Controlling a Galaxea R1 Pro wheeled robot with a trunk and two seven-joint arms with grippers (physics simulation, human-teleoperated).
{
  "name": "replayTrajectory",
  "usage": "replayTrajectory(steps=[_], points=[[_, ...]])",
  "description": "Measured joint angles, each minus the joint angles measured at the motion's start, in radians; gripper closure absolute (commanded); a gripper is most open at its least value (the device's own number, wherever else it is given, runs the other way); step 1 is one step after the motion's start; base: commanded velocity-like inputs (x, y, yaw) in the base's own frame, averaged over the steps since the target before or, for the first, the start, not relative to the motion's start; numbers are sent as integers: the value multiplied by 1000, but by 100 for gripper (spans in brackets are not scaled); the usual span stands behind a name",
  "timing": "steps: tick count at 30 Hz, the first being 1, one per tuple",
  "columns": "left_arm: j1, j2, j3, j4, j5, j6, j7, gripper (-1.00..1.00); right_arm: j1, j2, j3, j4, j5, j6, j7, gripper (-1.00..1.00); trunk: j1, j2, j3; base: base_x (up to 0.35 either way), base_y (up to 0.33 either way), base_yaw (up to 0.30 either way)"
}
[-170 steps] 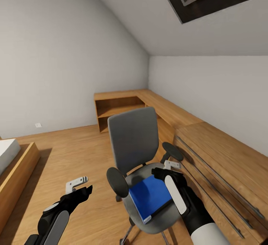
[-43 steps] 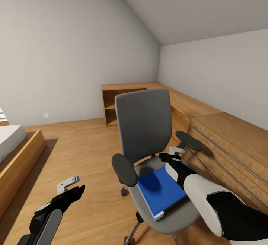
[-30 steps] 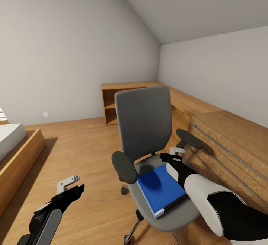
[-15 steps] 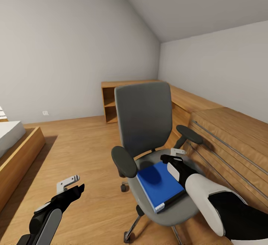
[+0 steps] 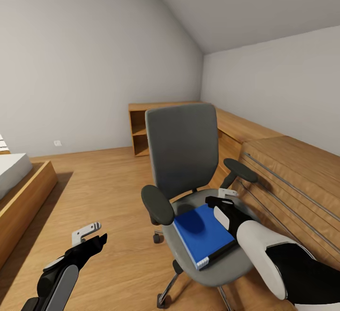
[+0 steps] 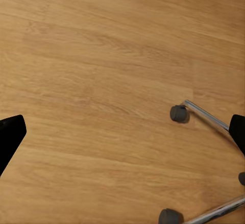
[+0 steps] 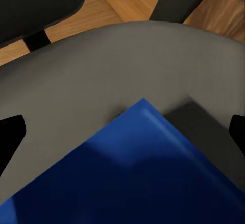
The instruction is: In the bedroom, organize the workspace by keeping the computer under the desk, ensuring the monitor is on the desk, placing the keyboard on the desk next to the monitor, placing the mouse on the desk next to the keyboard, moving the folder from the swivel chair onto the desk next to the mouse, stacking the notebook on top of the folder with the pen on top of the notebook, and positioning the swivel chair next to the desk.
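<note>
Lower centre: blue folder (image 5: 204, 236) on swivel chair (image 5: 182, 159); right gripper (image 5: 222, 202) above it, fingers apart. Lower left: left gripper (image 5: 90, 236), fingers apart.

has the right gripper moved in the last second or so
Yes, slightly: the right gripper has crept to the right at the folder's far right corner, above the swivel chair seat.

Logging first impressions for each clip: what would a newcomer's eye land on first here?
The bright blue folder lying flat on the seat of the grey swivel chair, mid-room, stands out most. The right claw hovers open just above the folder's far corner. The left claw hangs open over the bare wood floor.
</note>
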Motion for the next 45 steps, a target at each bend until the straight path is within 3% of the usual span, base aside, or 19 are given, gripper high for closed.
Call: replayTrajectory(steps=[30, 45], points=[[0, 1, 1, 4, 3, 3, -1, -100, 0, 0, 2, 0, 3, 1, -7, -100, 8, -14, -6, 0, 0, 0], [0, 3, 2, 5, 5, 3, -2, -100, 0, -2, 3, 1, 5, 1, -8, -100, 8, -14, -6, -130, 0, 0]])
